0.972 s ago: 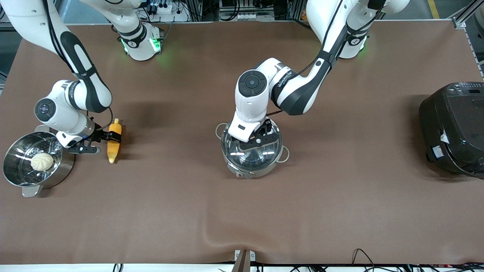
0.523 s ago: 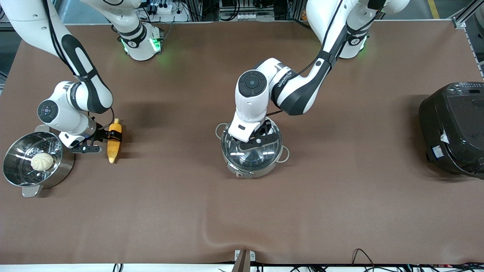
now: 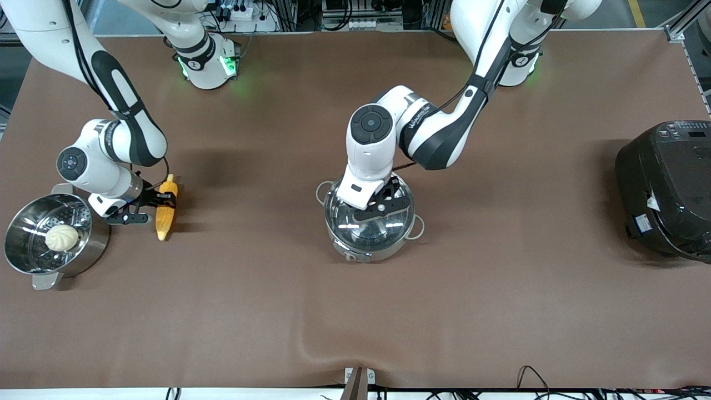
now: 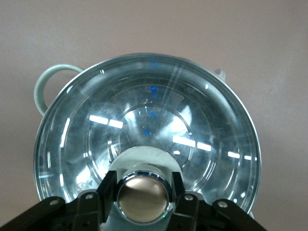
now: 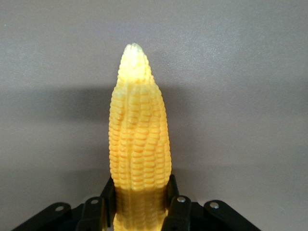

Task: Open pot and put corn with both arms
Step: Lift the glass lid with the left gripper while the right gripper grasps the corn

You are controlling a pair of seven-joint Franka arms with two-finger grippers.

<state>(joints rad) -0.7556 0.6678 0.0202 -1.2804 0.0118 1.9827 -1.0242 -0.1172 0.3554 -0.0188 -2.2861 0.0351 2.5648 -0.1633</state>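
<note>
We are at the grasping step. Our left claw (image 4: 144, 199) is clamped on the copper knob (image 4: 143, 196) of the glass lid (image 3: 369, 216), which sits on the pot (image 3: 371, 253) mid-counter. Our right claw (image 5: 140, 204) is clamped on the corn (image 3: 165, 206), low over the counter (image 3: 355, 311) beside the steamer pot (image 3: 33, 266). Next, we judge, the lid must rise straight up and clear before the corn travels over.

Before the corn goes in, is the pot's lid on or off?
On: the glass lid covers the pot, left gripper clamping its knob.
</note>
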